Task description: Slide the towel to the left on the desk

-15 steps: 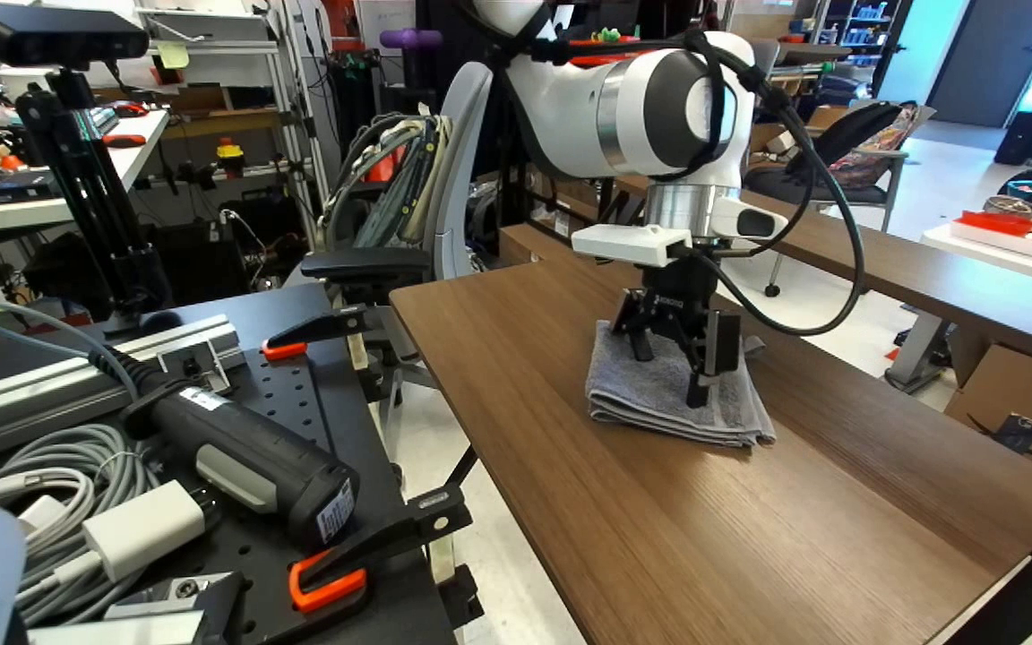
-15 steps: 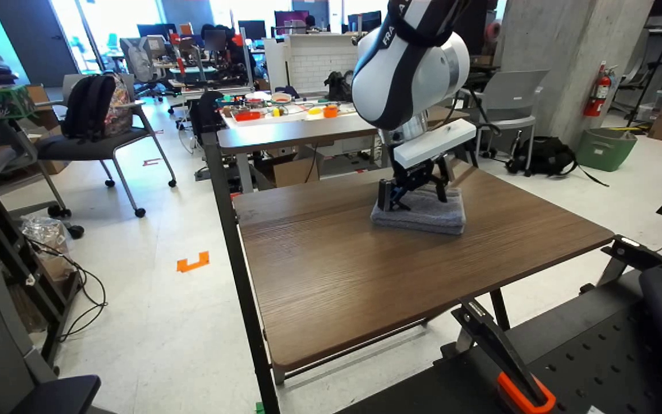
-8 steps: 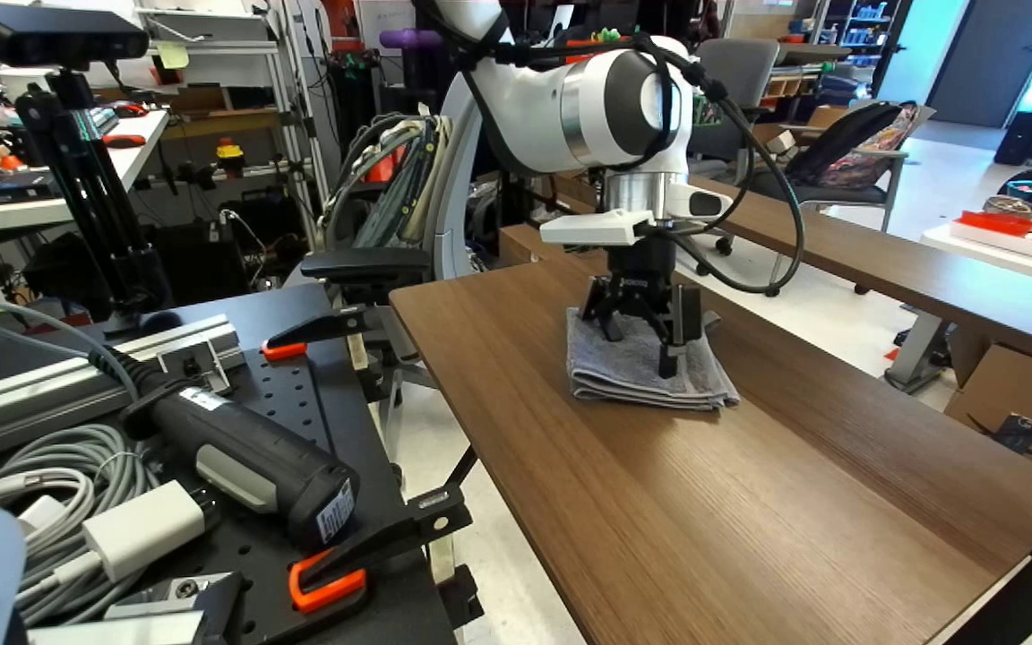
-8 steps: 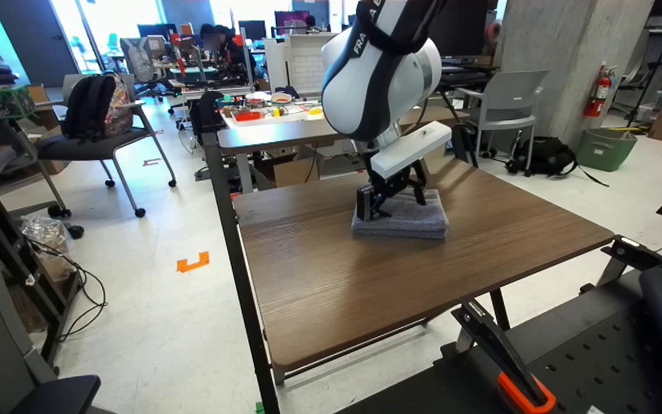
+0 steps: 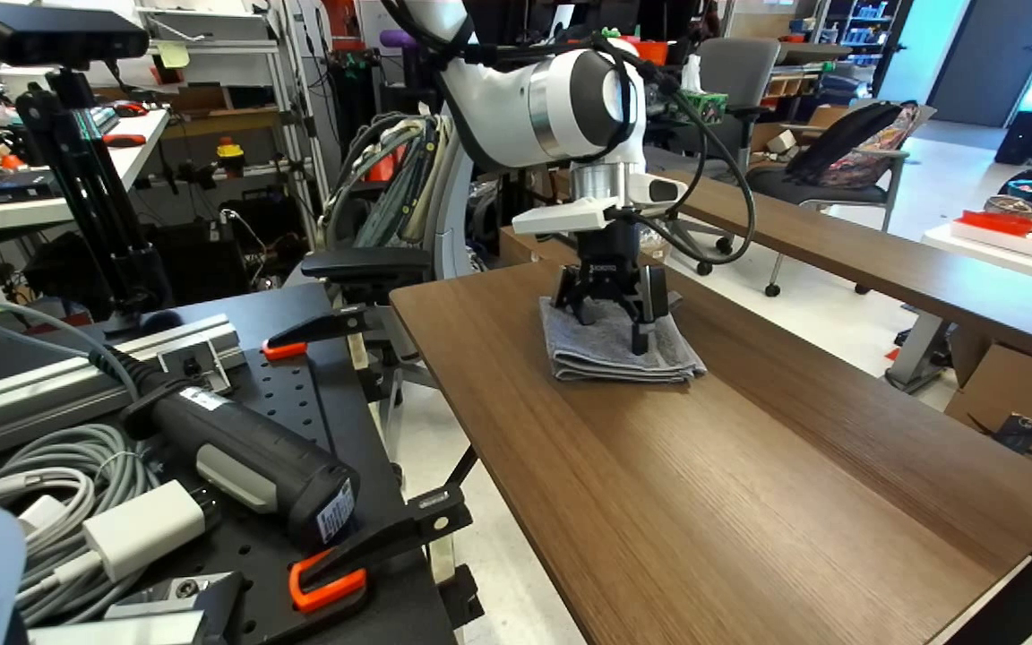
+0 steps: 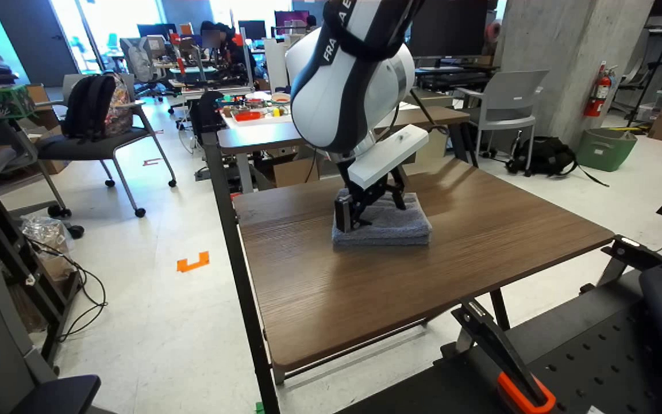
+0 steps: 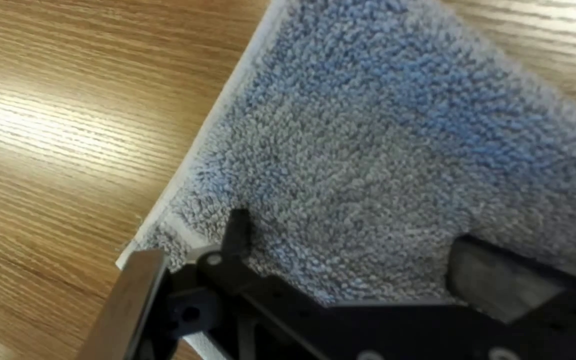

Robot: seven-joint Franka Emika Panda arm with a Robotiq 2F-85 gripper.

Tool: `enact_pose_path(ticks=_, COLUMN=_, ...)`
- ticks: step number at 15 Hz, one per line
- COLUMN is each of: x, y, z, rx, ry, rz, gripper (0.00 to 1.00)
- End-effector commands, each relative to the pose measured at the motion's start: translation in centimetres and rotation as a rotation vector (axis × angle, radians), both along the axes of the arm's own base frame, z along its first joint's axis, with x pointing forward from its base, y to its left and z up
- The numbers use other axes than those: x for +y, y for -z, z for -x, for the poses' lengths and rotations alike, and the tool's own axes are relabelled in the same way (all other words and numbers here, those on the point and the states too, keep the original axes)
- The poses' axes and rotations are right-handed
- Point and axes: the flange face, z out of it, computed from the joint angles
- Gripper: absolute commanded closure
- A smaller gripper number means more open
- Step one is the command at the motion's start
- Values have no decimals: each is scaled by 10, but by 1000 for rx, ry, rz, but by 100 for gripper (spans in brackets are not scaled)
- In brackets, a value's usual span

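A folded grey towel (image 5: 601, 360) lies flat on the brown wooden desk (image 5: 749, 511). It also shows in an exterior view (image 6: 394, 230) on the far half of the desk (image 6: 354, 293). My gripper (image 5: 613, 331) points down onto the towel, its two fingers spread wide with the tips touching or pressed into the top of the cloth. The gripper also shows in an exterior view (image 6: 381, 214). In the wrist view, the towel (image 7: 368, 135) fills the gap between the fingertips (image 7: 348, 232), and no fold is pinched.
A black workbench (image 5: 283, 421) with clamps (image 5: 382, 537), cables and a scanner-like tool (image 5: 238, 457) stands beside the desk. An office chair (image 5: 444, 206) is near the desk's far end. A black post (image 6: 230, 230) stands along one desk edge. Another table (image 6: 262, 135) is behind.
The towel and my gripper have moved together across the desk, leftward and away in one exterior picture, leftward and slightly nearer in the other. The fingers stay spread.
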Motion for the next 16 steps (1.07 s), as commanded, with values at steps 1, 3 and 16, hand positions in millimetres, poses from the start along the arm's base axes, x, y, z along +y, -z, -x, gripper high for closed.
enact_pose_path(ticks=1, x=21, y=11, z=11, rx=17, ry=-40, rz=21, gripper=0)
enact_pose_path(ticks=3, x=31, y=10, z=14, rx=15, ry=-57, rz=19, gripper=0)
enact_pose_path(ticks=16, x=49, y=-81, z=33, rx=-33, ry=-31, rz=-66, gripper=0)
